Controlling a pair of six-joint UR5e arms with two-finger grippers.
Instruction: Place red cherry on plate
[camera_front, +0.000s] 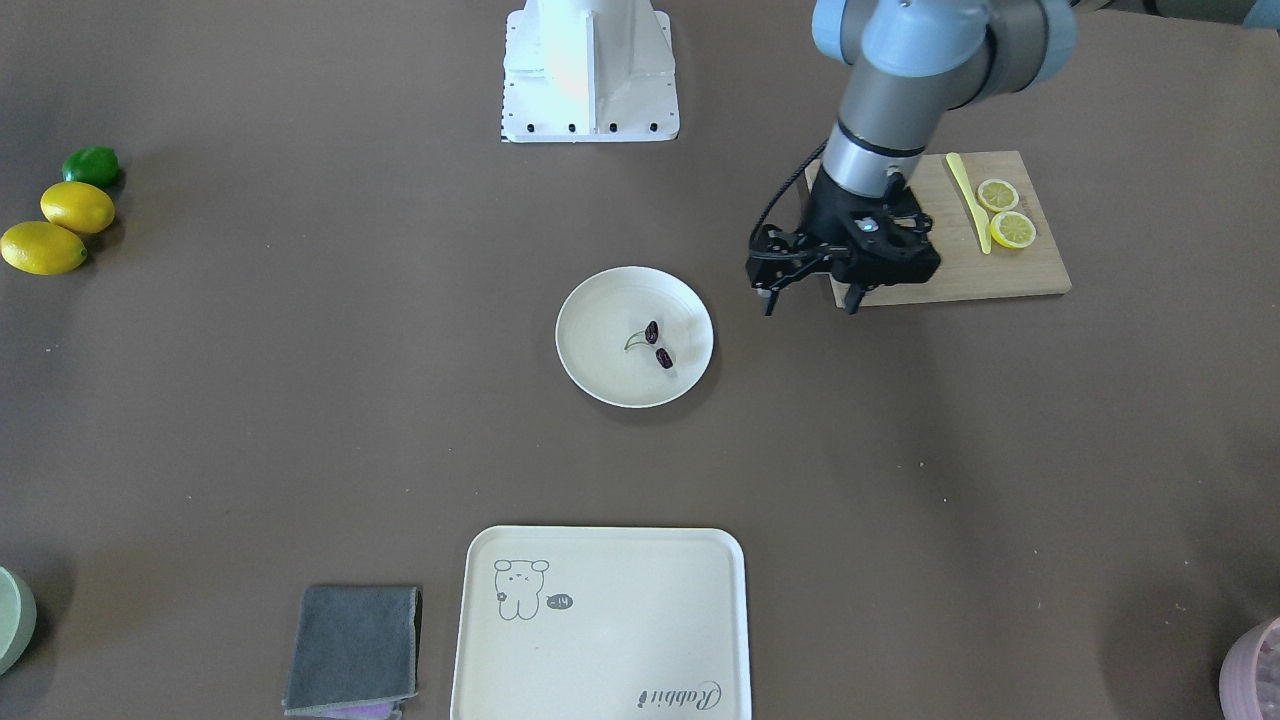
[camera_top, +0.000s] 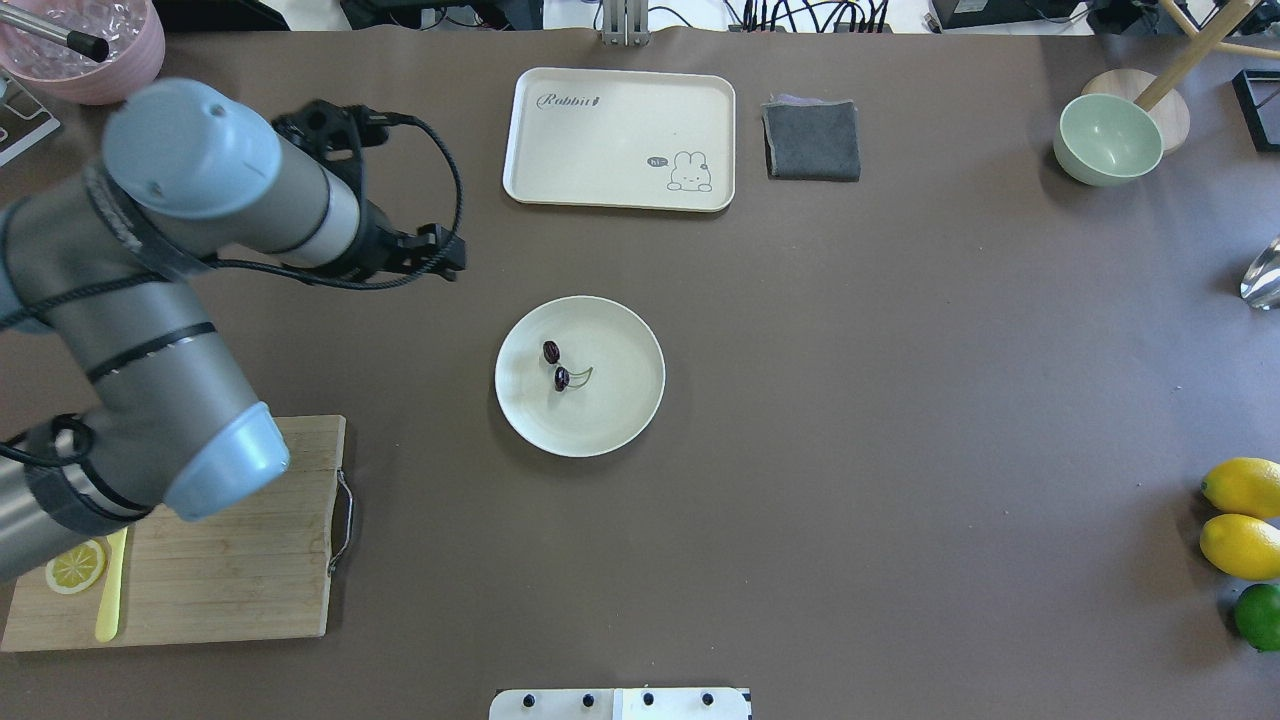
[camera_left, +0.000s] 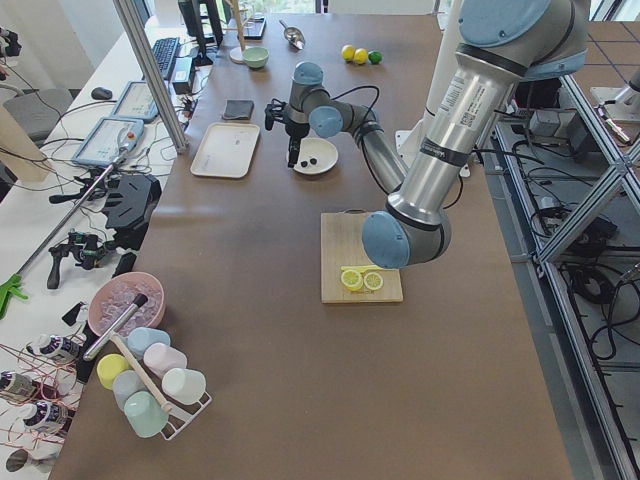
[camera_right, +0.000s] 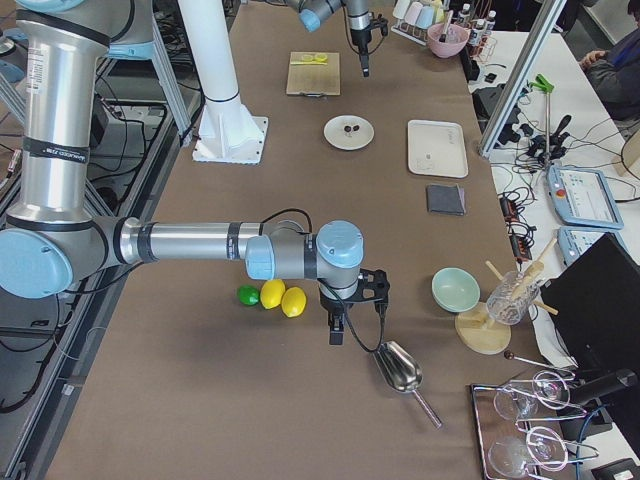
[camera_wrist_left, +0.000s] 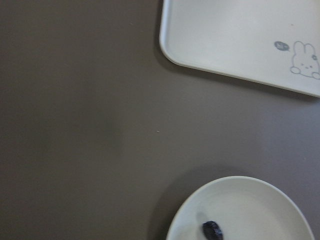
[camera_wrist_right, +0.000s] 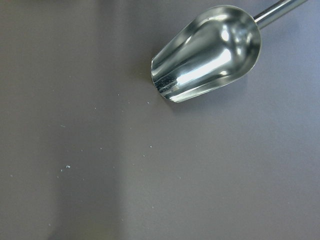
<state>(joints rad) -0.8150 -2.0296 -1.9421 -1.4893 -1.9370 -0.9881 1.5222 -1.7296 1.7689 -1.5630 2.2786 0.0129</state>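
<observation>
The red cherry (camera_front: 652, 343) already lies mid-plate (camera_front: 600, 375) at the table's centre, and the left gripper (camera_front: 810, 306) hangs beside it, fingers apart and empty, so I'd say only pulling clear remains; the right gripper is empty too, though whether it is open or closed I cannot tell.

We had the left gripper (camera_left: 291, 158) hanging fingers-down, and there was the red cherry (camera_left: 311, 158), resting on the plate (camera_left: 326, 169) just beside it! The tray (camera_left: 225, 150) lay on its other side, the cutting board (camera_left: 341, 240) well apart, nearer us.
</observation>
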